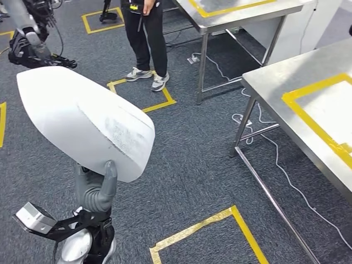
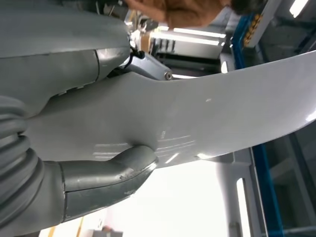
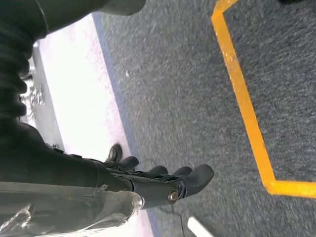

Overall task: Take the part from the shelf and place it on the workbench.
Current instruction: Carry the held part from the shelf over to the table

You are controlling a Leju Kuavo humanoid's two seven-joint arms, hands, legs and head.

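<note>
Left robot hand (image 1: 96,190) around white part (image 1: 83,121)

Grey carpet (image 1: 195,165) with yellow tape squares (image 1: 207,231); steel tables (image 1: 274,82) right.

Evenly and brightly lit from overhead in the head view; soft sheen across the brushed steel desk (image 1: 286,77), faint shadows under its legs on the dark grey carpet floor (image 1: 195,159). Blown-out ceiling strip lights (image 2: 197,32) and a washed-out white patch in the left wrist view. Slightly soft, motion-smeared carpet texture in the right wrist view.
</note>
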